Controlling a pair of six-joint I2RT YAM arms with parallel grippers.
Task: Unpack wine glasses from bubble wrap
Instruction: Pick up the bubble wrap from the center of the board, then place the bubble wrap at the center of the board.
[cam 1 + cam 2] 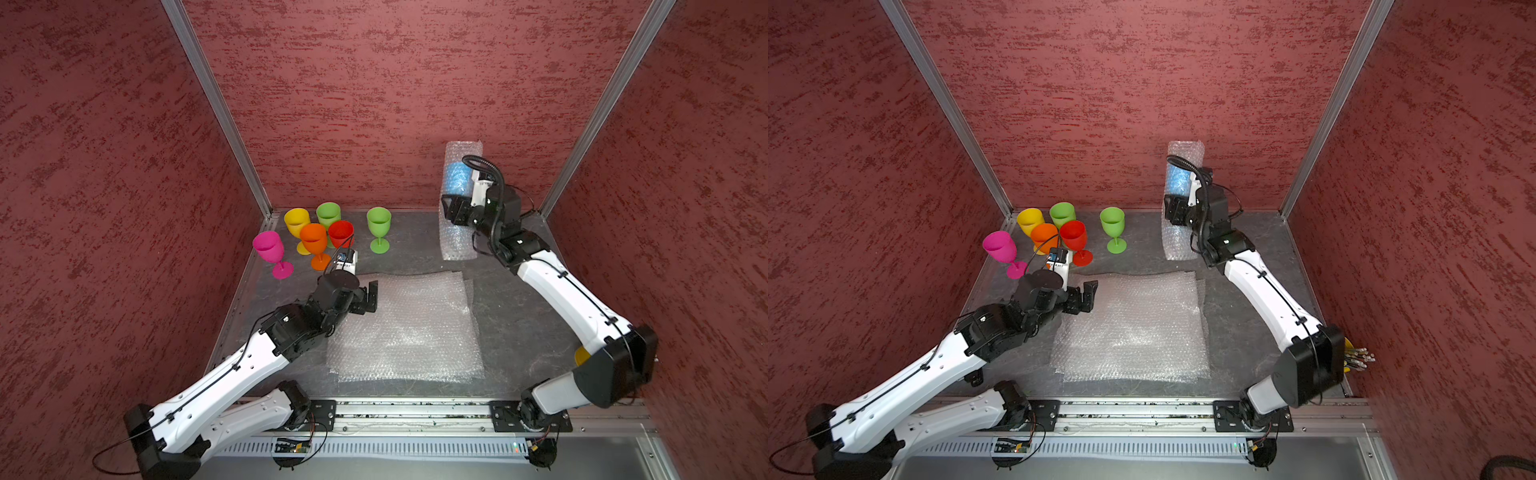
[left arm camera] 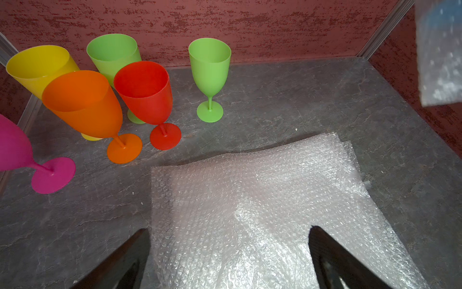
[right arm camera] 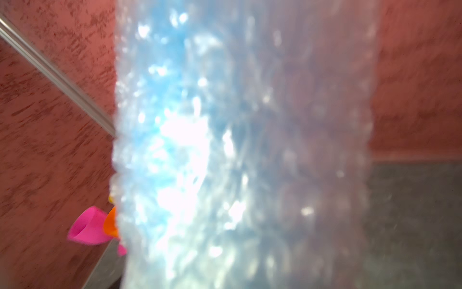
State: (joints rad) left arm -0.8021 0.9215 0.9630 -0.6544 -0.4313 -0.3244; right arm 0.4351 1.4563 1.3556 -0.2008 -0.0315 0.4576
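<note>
Six unwrapped wine glasses stand at the back left: pink (image 1: 268, 246), yellow (image 1: 297, 222), green (image 1: 328, 214), orange (image 1: 313, 237), red (image 1: 340, 233) and, apart from them, a second green one (image 1: 378, 222). A blue glass (image 1: 457, 178) shows through a roll of bubble wrap (image 1: 457, 245) held upright off the table at the back right. My right gripper (image 1: 455, 210) is closed around the roll's middle, and the wrap fills the right wrist view (image 3: 237, 150). Flat bubble wrap sheets (image 1: 415, 328) lie mid-table. My left gripper (image 2: 228, 229) hovers open over their back-left corner, holding nothing.
Red walls with aluminium posts (image 1: 216, 104) enclose the dark stone table (image 1: 511, 324) on three sides. A yellow bucket of pencils (image 1: 1358, 357) stands at the front right behind my right arm's elbow. The arms' mounting rail (image 1: 415, 411) runs along the front edge.
</note>
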